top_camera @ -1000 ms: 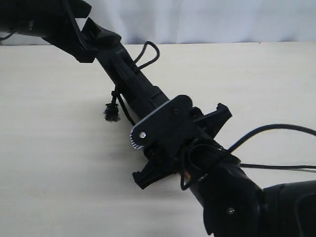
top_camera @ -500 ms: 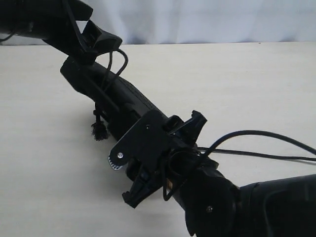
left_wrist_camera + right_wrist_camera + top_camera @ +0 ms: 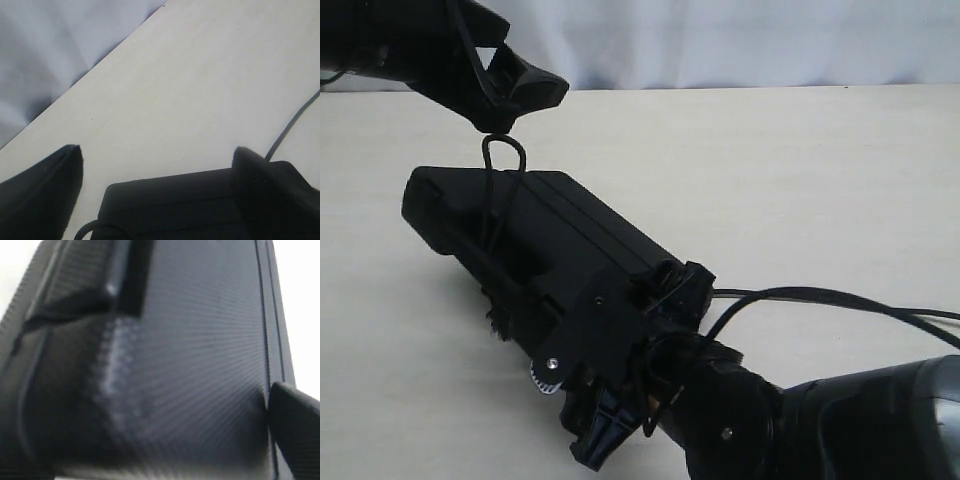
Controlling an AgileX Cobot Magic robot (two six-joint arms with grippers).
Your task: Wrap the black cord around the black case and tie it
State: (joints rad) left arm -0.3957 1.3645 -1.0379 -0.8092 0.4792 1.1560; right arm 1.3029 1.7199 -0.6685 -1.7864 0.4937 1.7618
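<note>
The black case (image 3: 550, 230) is tilted, partly off the table, running from the left toward the front middle. The black cord (image 3: 495, 215) crosses its left part; a loop (image 3: 505, 150) stands up above the far edge and a frayed tip (image 3: 500, 320) shows at the near edge. My left gripper (image 3: 515, 70) hangs open just above that loop, touching nothing. In the left wrist view the case (image 3: 170, 205) lies below the wide-apart fingers (image 3: 50, 185). My right gripper (image 3: 630, 330) holds the case's near end. The case (image 3: 200, 340) fills the right wrist view, with one finger (image 3: 297, 415) beside its edge.
A smooth black robot cable (image 3: 820, 295) runs over the pale table (image 3: 820, 170) from the right arm to the right edge. A white cloth backdrop (image 3: 720, 40) hangs behind the table's far edge.
The case has gone from standing on its edge to leaning over, shifting left and toward the front. My right gripper followed it down and its jaws stayed closed on it. The left gripper stayed put.
</note>
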